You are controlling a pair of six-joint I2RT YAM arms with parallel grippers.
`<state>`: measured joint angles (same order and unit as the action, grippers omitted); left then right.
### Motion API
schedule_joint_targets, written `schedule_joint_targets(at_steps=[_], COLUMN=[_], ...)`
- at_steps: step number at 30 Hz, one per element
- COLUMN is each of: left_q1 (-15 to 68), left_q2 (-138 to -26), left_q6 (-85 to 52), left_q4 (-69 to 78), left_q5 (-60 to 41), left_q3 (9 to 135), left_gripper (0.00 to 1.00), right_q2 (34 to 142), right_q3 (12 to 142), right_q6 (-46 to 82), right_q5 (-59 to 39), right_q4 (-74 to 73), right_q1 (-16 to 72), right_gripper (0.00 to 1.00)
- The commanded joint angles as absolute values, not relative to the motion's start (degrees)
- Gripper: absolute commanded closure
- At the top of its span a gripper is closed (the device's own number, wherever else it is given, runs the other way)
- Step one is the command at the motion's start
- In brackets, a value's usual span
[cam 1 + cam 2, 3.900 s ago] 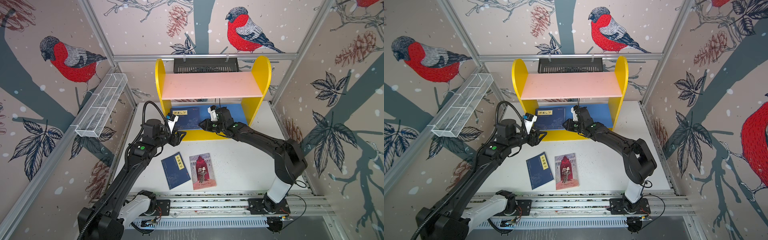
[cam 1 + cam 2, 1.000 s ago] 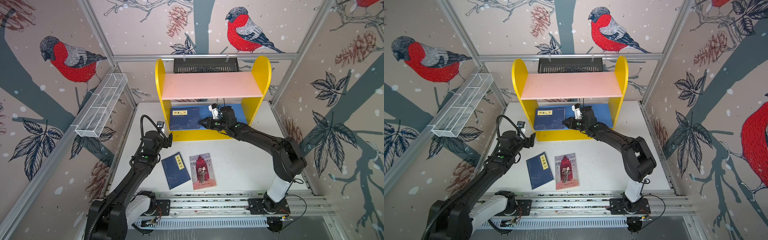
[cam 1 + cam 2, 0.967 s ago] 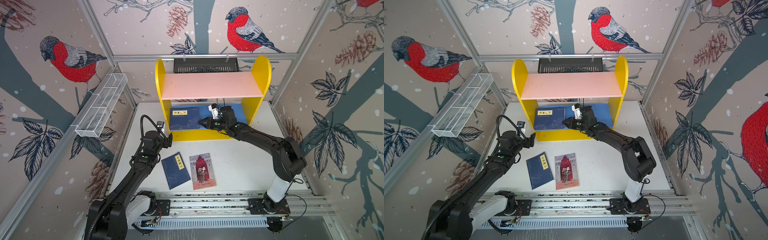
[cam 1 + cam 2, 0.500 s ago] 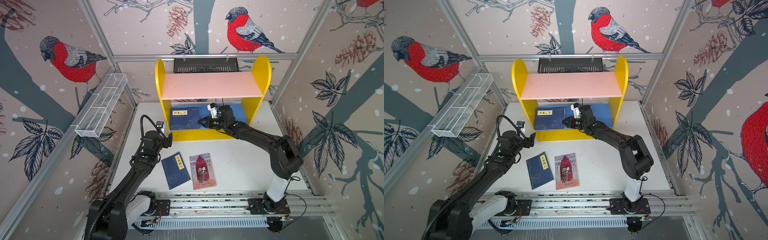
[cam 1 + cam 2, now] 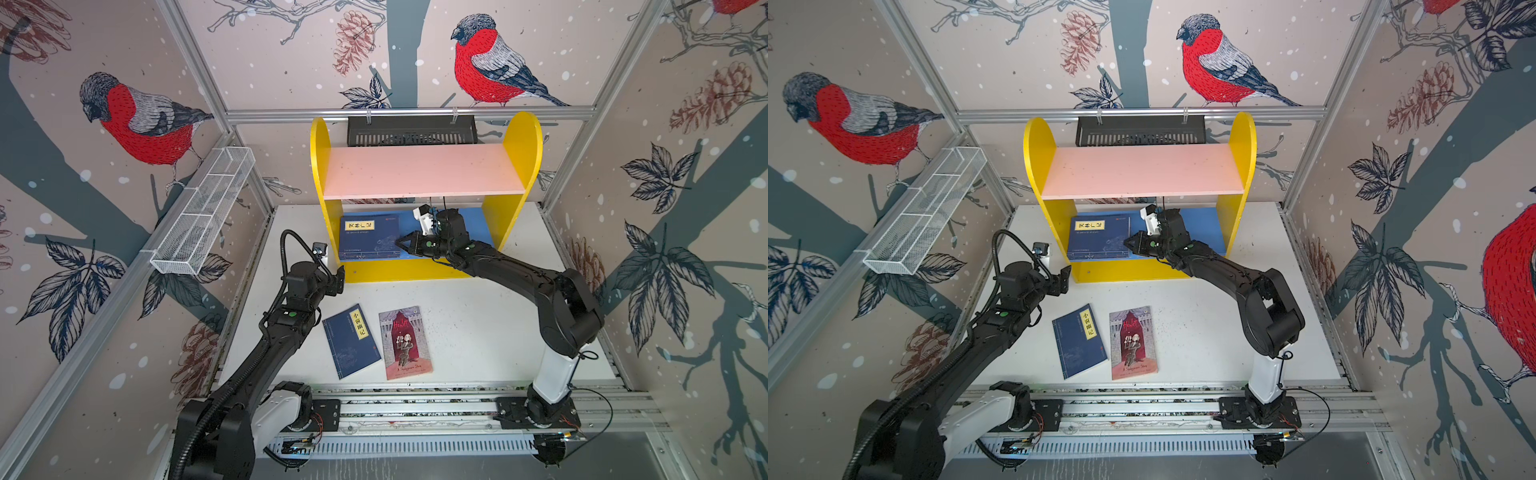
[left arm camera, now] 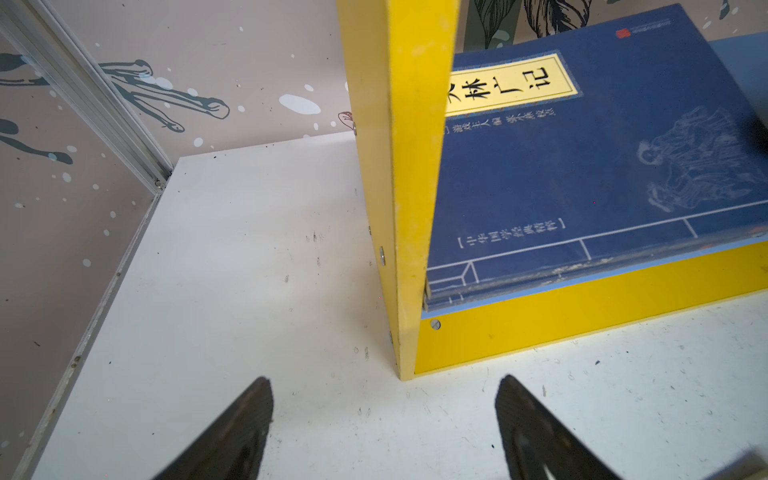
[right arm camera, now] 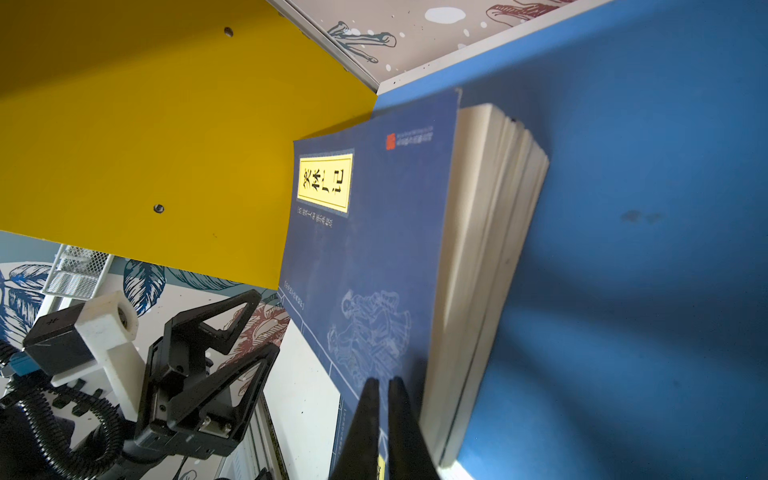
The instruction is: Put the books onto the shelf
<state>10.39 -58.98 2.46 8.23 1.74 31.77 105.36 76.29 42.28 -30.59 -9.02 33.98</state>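
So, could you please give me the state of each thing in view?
Stack of dark navy paperbacks, lying flat on the shelf's blue lower board.
Single navy paperback, flat on the white table, unshelved.
Red-and-grey Hamlet paperback, flat on the table, unshelved.
Pink upper board, bare.
Left end effector, open, empty.
Right end effector, shut, tips at the stack's edge.

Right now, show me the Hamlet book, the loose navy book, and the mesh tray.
Hamlet book (image 5: 405,343): in a top view, cover's middle.
loose navy book (image 5: 351,341): in a top view, cover's middle.
mesh tray (image 5: 199,220): in a top view, side wall.
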Motion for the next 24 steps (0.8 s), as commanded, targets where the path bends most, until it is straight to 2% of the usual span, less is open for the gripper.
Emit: schedule_joint_targets(at_steps=[1, 3, 5, 10, 17, 24], left_q1=[10.4, 10.4, 10.4, 10.5, 10.9, 10.9], left_q2=[-58.9, -58.8, -58.7, -58.7, -59.0, -60.4], left_q6=[1.6, 1.4, 1.3, 0.6, -2.8, -8.5], left_q4=[8.6, 8.1, 7.1, 1.8, -12.0, -22.8], left_q5=[2.3, 2.2, 1.9, 0.4, -3.2, -6.5], left_q3=[32.0, 32.2, 32.8, 35.6, 42.0, 47.3], left_gripper=[0.16, 0.16, 0.16, 0.16, 0.18, 0.18], right_q2=[105.6, 105.7, 105.5, 102.2, 90.7, 77.1], right_q3=[76.8, 77.1, 77.2, 75.3, 64.9, 53.2], right_q6=[42.2, 42.3, 42.3, 42.0, 39.7, 36.7], right_q5=[-31.2, -31.1, -30.9, -29.0, -23.6, -16.2], right_q4=[-9.1, -9.1, -9.0, -9.1, -6.5, -1.4], right_q1=[33.9, 33.9, 33.9, 33.9, 34.9, 41.0], right_gripper=[0.9, 0.87, 0.76, 0.69, 0.68, 0.67])
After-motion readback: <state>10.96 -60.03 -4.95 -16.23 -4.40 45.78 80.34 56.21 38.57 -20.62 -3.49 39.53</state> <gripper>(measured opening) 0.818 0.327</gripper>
